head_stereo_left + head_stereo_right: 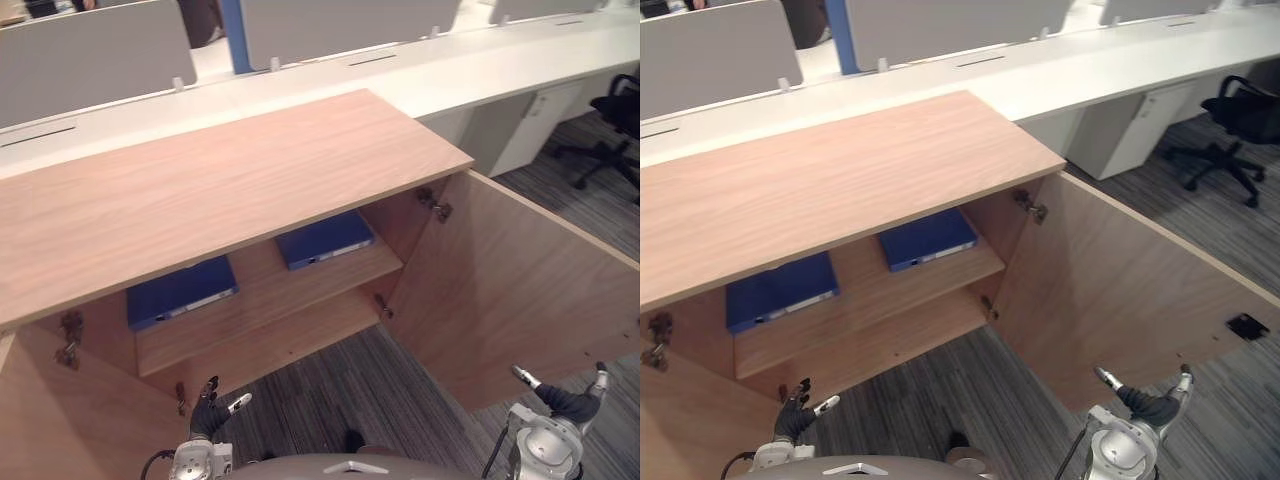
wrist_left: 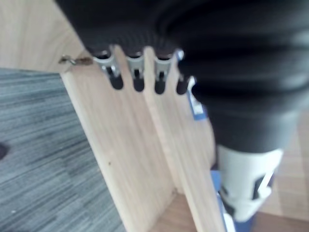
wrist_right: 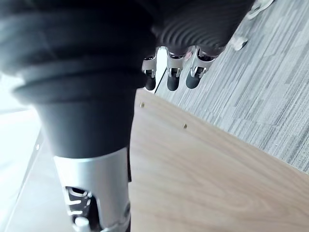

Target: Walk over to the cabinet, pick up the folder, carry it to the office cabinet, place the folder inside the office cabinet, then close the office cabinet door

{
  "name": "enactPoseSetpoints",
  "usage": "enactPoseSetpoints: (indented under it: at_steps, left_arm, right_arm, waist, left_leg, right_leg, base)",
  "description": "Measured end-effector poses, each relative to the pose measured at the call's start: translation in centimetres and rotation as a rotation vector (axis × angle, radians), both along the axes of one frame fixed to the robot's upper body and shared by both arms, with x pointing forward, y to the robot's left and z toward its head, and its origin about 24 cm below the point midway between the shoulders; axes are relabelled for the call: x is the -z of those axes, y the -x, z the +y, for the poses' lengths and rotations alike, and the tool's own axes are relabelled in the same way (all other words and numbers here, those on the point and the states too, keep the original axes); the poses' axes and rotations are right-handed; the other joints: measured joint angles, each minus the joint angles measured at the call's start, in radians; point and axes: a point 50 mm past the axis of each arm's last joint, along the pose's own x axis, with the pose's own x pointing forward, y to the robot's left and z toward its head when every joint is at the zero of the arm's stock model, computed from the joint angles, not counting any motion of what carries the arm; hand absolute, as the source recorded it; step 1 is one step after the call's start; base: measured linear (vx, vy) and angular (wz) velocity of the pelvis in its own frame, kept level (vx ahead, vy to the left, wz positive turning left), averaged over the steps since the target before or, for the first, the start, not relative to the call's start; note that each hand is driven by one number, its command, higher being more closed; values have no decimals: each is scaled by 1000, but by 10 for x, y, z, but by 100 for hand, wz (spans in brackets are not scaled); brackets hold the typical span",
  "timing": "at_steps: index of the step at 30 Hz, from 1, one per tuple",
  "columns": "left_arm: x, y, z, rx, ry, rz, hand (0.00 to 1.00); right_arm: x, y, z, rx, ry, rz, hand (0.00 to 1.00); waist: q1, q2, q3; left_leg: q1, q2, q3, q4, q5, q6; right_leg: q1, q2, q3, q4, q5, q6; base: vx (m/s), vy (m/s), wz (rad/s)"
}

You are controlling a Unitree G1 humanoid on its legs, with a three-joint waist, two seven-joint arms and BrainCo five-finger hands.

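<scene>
So you've got both hands down low in front of the open office cabinet (image 1: 230, 180) and neither one is holding anything. The left hand (image 1: 210, 412) hangs over the grey carpet (image 1: 340, 400), and its fingers (image 2: 137, 82) are loose and slightly apart, not curled on anything, with the cabinet's lower edge just past the tips. The right hand (image 1: 562, 403) is about the same, fingers (image 3: 173, 79) relaxed and the thumb spread wide. It sits right at the bottom edge of the swung-out right door (image 1: 510, 290), though I can't tell whether it touches the wood. As for the folder, there are two on the shelf (image 1: 270, 300) inside, both lying flat. One blue folder (image 1: 180, 292) is up ahead of your left fingers, and a second blue folder (image 1: 325, 238) lies further over toward the right door. Both are well clear of either hand. Beyond the cabinet there's a long white bench (image 1: 450, 70) with grey dividers (image 1: 90, 55) and an office chair (image 1: 615, 120).
</scene>
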Motion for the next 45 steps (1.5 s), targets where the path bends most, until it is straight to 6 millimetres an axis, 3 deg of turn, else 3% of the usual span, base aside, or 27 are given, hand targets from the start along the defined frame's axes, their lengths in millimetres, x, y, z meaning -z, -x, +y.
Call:
enactPoseSetpoints:
  at_steps: [7, 15, 22, 27, 37, 45]
  left_arm:
    - [-1, -4, -1, 2, 7, -11, 0]
    - [4, 4, 2, 7, 3, 25, 0]
    - [8, 16, 4, -3, 21, 59, 0]
    - [10, 21, 4, -15, 30, 78, 0]
    - [12, 26, 2, 11, 55, 88, 0]
    - [10, 24, -3, 71, 65, 68, 0]
  right_arm:
    - [-11, 8, -37, 123, -11, -76, 0]
    - [-27, -14, -72, 147, -34, -153, 0]
    - [-35, -22, -101, 119, -75, -141, 0]
    - [-52, -25, -121, 123, -66, -150, 0]
    - [-83, -53, -134, -30, 9, -76, 0]
    - [-82, -66, -133, -127, 24, 48, 0]
  waist:
    - [-13, 16, -9]
    - [-13, 39, -11]
    - [-29, 53, -8]
    - [-35, 74, 4]
    - [-54, 98, 33]
    - [-63, 112, 57]
  left_leg:
    - [-5, 7, 22, 26, -24, 4]
    - [-16, 2, 3, 25, -24, 4]
    - [-31, -5, -16, 26, -24, 5]
    - [-33, -6, -41, 27, -24, 5]
    - [-34, -1, -67, 26, -24, 4]
    - [-43, 5, -91, 26, -24, 4]
  right_leg:
    - [-14, 6, 14, 12, -14, -3]
    - [-8, 2, -1, -16, -12, -1]
    - [17, -6, -22, -87, 14, 1]
    - [31, -6, -28, -118, 32, 7]
    - [32, -8, -56, -118, 17, 9]
    - [31, -6, -83, -117, 13, 16]
  base:
    - [36, -3, -14]
    - [-2, -12, 5]
    - [-4, -5, 5]
    - [-19, -43, 2]
    - [-30, -45, 2]
    - [-7, -42, 5]
